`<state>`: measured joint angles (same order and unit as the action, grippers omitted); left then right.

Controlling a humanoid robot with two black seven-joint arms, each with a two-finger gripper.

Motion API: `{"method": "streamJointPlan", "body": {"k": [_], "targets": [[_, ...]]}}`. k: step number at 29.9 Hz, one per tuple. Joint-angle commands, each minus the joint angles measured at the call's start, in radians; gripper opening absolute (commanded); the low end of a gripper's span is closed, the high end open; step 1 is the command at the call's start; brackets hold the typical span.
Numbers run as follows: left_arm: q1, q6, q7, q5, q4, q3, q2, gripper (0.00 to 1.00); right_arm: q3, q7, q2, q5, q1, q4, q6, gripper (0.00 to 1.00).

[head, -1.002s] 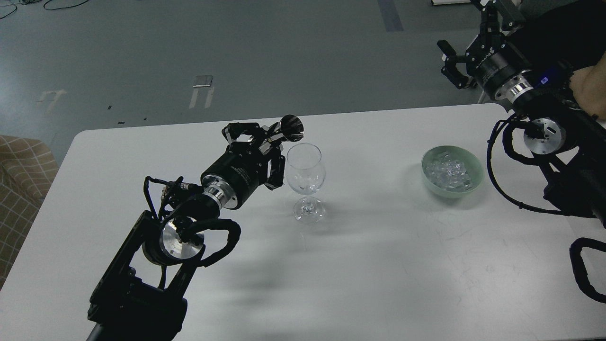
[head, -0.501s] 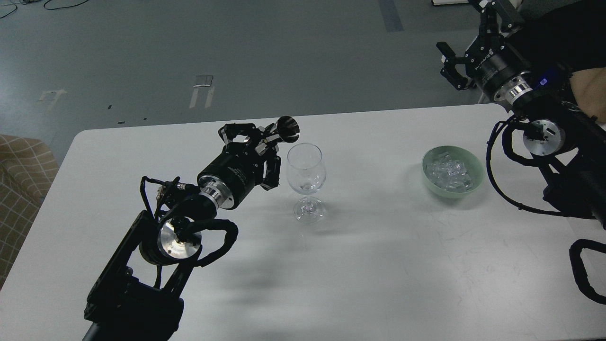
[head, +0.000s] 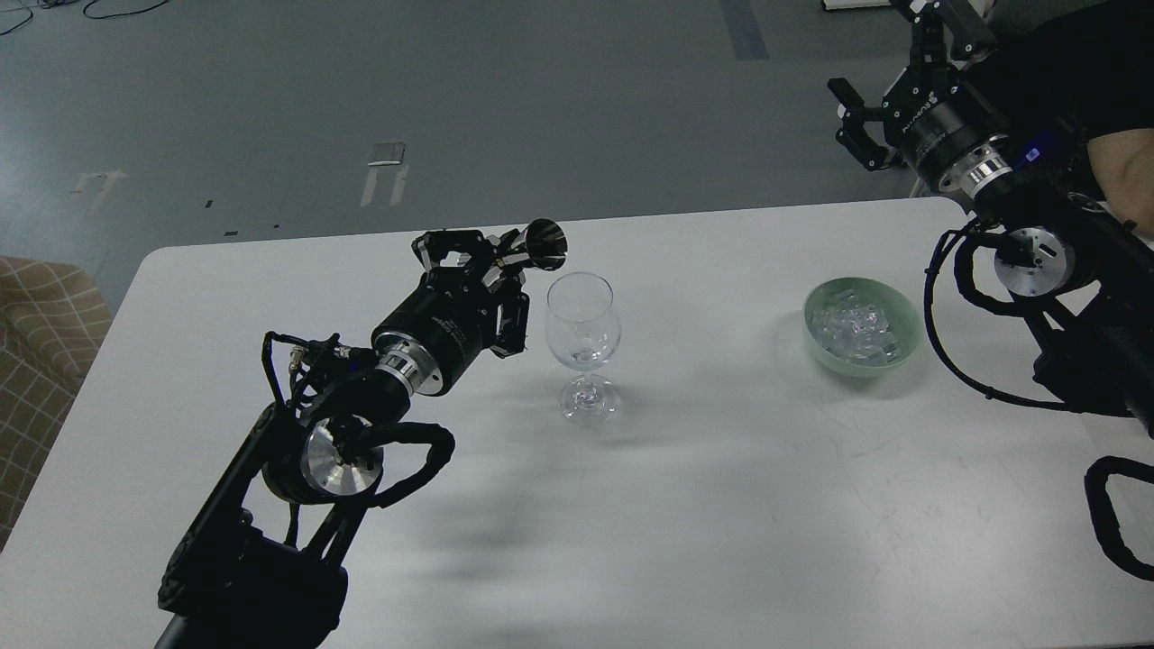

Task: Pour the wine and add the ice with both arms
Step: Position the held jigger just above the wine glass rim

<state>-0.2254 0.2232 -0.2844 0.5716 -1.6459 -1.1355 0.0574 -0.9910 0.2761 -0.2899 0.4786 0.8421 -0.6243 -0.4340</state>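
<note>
**Left claw tips small dark cup at glass rim; right claw parked off the far right corner**

Left gripper (head: 501,270) is clenched on a small dark cup (head: 544,244), held tilted with its mouth facing the wine glass (head: 582,335). Cup sits just beside and slightly above the rim on its left side, so anything in it would fall into the glass rather than onto the table (head: 721,505). No stream visible; the glass looks empty.

Glass stands upright mid-worktop, nearer the far edge, within reach of both arms.

Green bowl (head: 909,326) holding the ice (head: 852,329) sits toward the right edge, well apart from the glass, on the right arm's side.

Right gripper (head: 861,122) hangs past the far right corner, fingers spread, empty, clear of the bowl. Looks like it waits for the pour to finish.
</note>
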Motion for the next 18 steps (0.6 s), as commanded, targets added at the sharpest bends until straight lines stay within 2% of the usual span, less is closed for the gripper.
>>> {"method": "streamJointPlan", "body": {"k": [1,18], "targets": [[-0.002,-0.01,0.001,0.017,0.0,-0.001,-0.001,0.0,0.0,0.0,0.0,0.0,0.0,0.0,0.0,1.0],[-0.002,-0.07,0.027,0.082,0.0,0.0,0.004,0.0,-0.001,0.0,0.0,0.0,0.002,0.0,0.0,1.0]]}}
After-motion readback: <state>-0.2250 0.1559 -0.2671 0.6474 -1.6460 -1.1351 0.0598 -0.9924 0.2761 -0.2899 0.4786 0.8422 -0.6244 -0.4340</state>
